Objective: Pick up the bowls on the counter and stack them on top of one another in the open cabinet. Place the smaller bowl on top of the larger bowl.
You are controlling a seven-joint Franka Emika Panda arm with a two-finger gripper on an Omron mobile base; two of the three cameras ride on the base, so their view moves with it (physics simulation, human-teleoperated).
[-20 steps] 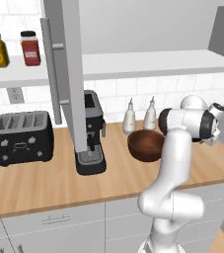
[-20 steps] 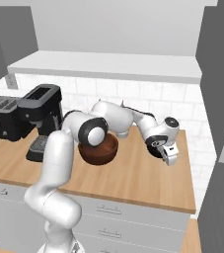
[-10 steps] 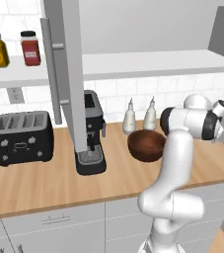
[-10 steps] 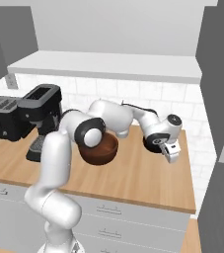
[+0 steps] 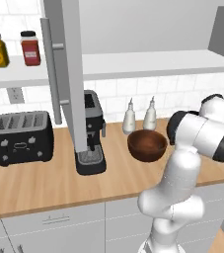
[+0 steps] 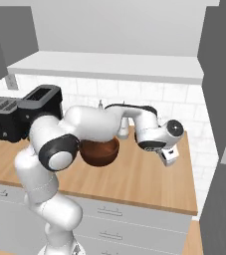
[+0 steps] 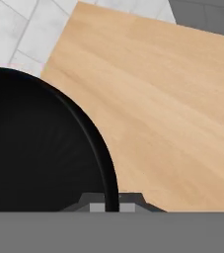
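Raised from the worktop (image 6: 144,179) since a second ago, the gripper (image 6: 167,157) is lifted higher; its fingers are clamped on the smaller bowl's (image 7: 34,148) rim. Transport to the open cabinet (image 5: 148,62) is judged next.

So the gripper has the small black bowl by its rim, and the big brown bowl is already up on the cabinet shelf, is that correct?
Not quite. The gripper does hold the small black bowl by its rim, as the hand view shows, but the big brown bowl is not on the cabinet shelf. The left base view shows it on the counter, in front of the two white bottles.
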